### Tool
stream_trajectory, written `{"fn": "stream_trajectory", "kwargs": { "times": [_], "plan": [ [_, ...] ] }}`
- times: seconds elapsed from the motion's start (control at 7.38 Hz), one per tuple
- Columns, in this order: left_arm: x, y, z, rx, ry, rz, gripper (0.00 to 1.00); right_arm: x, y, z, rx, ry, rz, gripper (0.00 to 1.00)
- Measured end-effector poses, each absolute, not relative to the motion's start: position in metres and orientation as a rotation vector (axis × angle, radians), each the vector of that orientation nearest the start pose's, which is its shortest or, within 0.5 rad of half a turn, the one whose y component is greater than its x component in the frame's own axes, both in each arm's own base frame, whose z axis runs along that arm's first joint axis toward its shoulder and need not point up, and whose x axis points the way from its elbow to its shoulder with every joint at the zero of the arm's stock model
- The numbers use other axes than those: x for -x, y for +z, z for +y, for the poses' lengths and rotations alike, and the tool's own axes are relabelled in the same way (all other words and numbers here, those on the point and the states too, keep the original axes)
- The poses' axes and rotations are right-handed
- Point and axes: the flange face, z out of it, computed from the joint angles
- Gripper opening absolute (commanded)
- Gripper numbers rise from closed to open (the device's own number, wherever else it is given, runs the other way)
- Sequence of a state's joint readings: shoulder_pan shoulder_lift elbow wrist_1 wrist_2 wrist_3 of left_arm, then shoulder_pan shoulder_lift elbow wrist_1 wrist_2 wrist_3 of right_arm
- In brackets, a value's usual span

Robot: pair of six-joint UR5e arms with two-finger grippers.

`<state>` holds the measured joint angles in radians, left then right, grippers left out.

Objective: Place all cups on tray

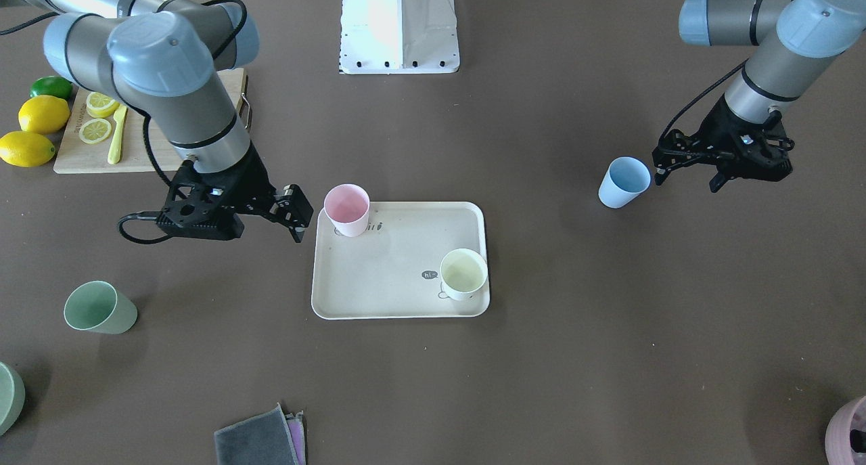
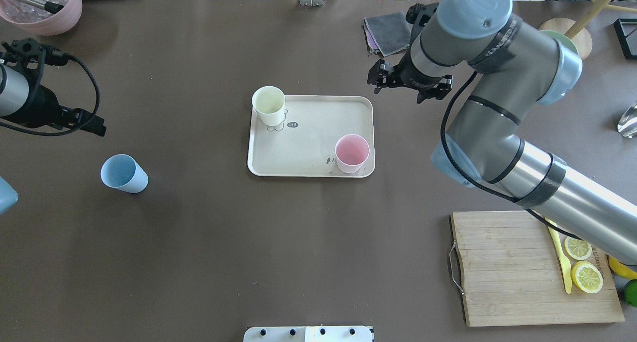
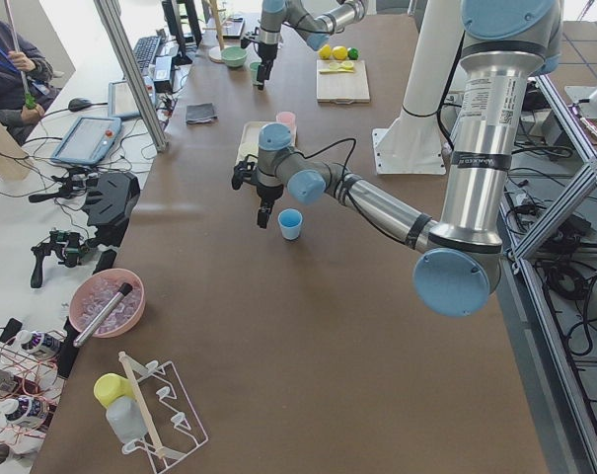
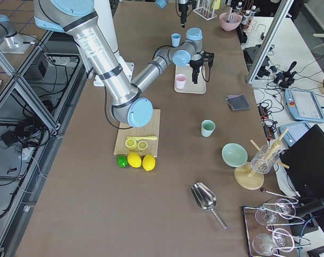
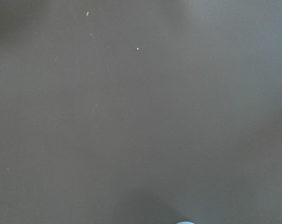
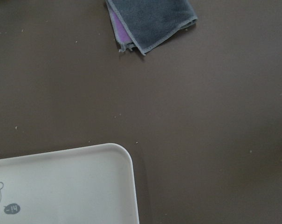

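Observation:
The beige tray (image 1: 399, 282) lies mid-table. The pink cup (image 1: 347, 210) stands upright in one corner of it and the cream-white cup (image 1: 463, 274) in the opposite corner. My right gripper (image 1: 300, 214) is open and empty, just beside the pink cup, off the tray's edge. The light blue cup (image 1: 624, 182) stands on the table. My left gripper (image 1: 687, 179) is open and empty right beside it, apart from it. The sage green cup (image 1: 100, 307) stands alone on the table on my right side. The overhead view shows the tray (image 2: 311, 138) and the blue cup (image 2: 124, 173); my right arm hides the green cup there.
A wooden cutting board (image 1: 145, 147) with lemon slices and a yellow knife, whole lemons (image 1: 40, 113) and a lime sit behind my right arm. A grey cloth (image 1: 260, 441), a green bowl (image 1: 7, 397) and a mauve container (image 1: 849, 431) lie along the far edge.

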<state>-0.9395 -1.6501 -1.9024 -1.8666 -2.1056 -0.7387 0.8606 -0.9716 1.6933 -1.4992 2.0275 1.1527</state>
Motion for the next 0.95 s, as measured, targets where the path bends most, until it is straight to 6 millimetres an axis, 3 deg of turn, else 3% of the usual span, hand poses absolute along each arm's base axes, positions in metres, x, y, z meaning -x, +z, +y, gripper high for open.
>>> {"fn": "stream_trajectory", "kwargs": {
  "times": [0.27, 0.54, 0.68, 0.95],
  "plan": [
    [-0.276, 0.445, -0.444, -0.165, 0.087, 0.867, 0.94, 0.291, 0.283, -0.596, -0.135, 0.164, -0.879, 0.99],
    [-0.294, 0.463, -0.438, -0.138, 0.1, 0.866, 0.79, 0.242, 0.31, -0.611, -0.163, 0.114, -0.863, 0.99],
    [-0.3, 0.479, -0.441, -0.137, 0.104, 0.867, 0.58, 0.232, 0.315, -0.613, -0.165, 0.105, -0.858, 0.99],
    [-0.31, 0.499, -0.443, -0.15, 0.12, 0.884, 0.0, 0.217, 0.326, -0.614, -0.174, 0.088, -0.848, 0.99]
  ]
}}
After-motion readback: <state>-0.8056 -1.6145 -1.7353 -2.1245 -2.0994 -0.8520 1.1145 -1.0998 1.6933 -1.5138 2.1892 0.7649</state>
